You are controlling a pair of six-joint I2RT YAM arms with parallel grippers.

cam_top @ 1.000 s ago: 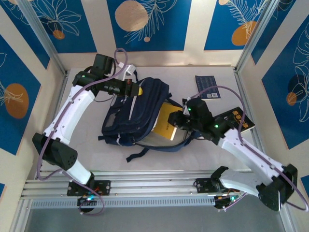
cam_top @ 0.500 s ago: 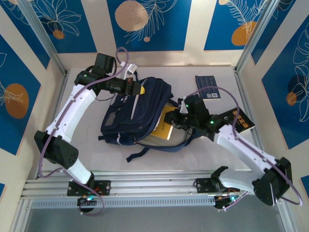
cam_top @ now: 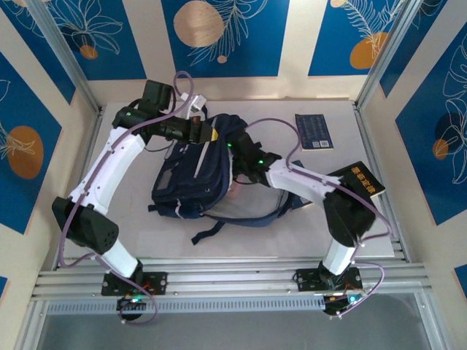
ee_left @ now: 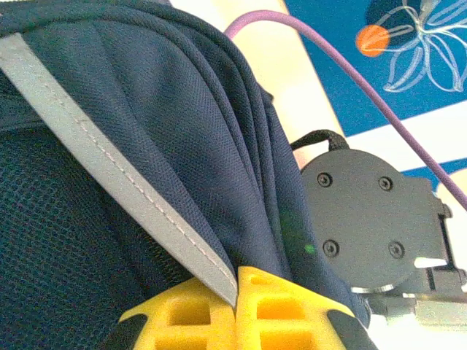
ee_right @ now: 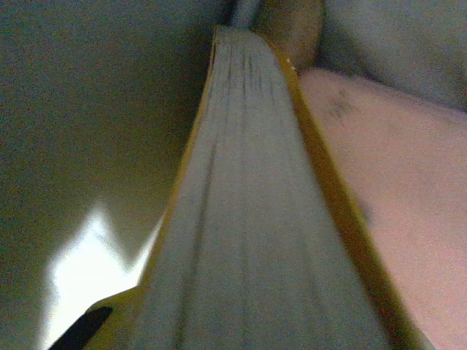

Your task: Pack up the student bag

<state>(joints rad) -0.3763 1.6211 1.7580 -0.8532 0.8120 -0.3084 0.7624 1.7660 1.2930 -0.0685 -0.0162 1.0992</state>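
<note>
Bag lies mid-table, mouth facing right; left gripper pinches its top edge. Right gripper is inside, book running lengthwise ahead of it. Can't tell if it's gripping.

Student bag on table, book inside; booklet, second book to right.

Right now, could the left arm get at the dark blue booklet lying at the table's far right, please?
Probably not: the left gripper is shut on the student bag, and that bag and the right arm lie between it and the dark blue booklet.
</note>
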